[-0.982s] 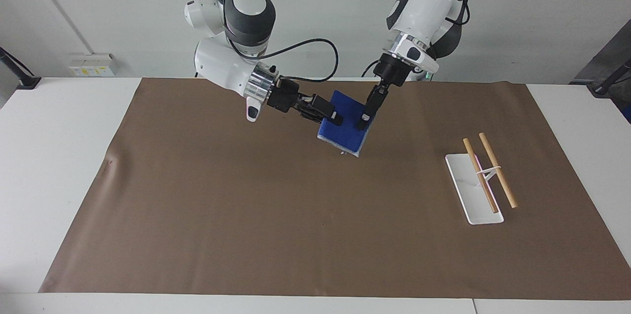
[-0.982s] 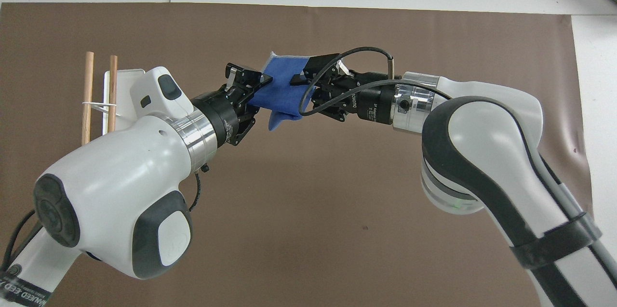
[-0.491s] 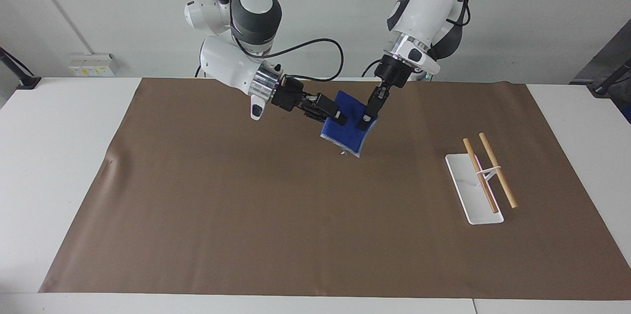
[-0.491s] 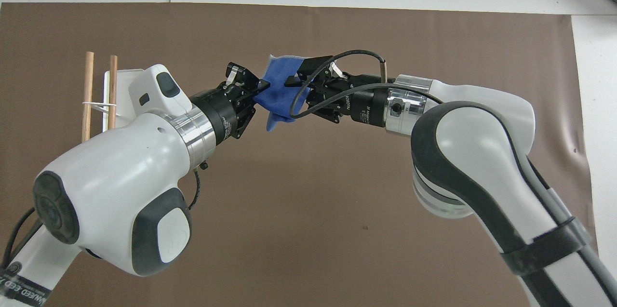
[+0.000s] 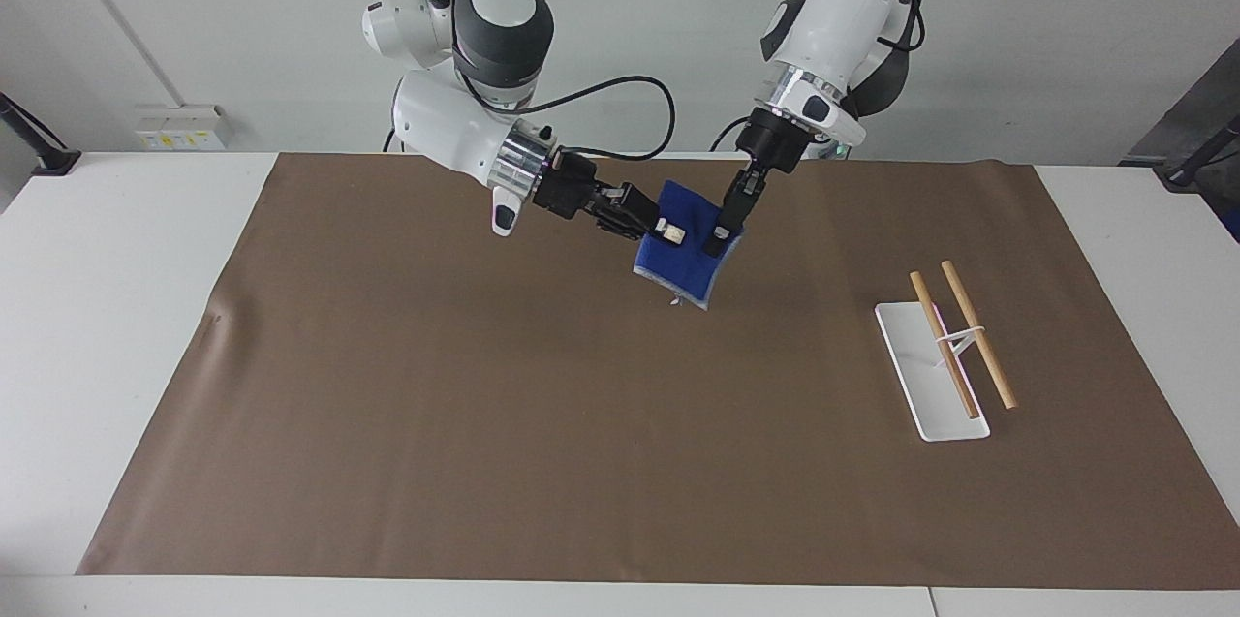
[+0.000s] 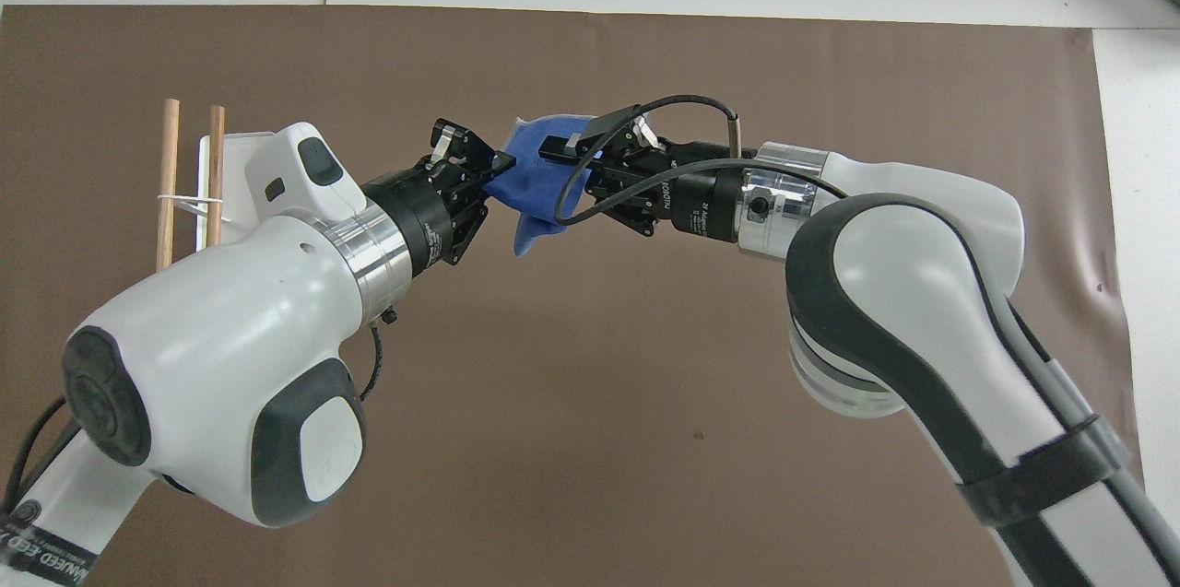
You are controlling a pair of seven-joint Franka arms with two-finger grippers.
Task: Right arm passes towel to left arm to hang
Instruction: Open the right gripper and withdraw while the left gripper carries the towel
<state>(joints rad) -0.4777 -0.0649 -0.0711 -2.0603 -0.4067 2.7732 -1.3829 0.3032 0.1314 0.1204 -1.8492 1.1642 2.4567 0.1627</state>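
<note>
1. Brown sheet (image 5: 484,423) covers most of the table (image 5: 116,307); unchanged against the earlier frames.
2. Left arm (image 5: 843,7) reaches down from its base to the towel (image 5: 688,268). Its posture matches that of half a second ago.
3. Right arm (image 5: 455,123) reaches in from its own end of the table, wrist level with the towel; position little changed.
4. White tray (image 5: 915,385) lies on the sheet toward the left arm's end. A thin white wire stand rises from it, and two wooden rods (image 5: 974,331) rest slanted across that stand, their upper ends over the sheet. Nothing else is in the tray. Unmoved.
5. The towel hangs in the air above the sheet, between the two grippers, one corner drooping.
6. Left gripper (image 5: 719,241): jaws pinched tight on the towel's edge, as half a second ago.
7. Right gripper (image 5: 668,231): a second ago it clamped the towel; now its jaws have parted, one pale fingertip pad (image 5: 675,232) lifted clear of the cloth.
</note>
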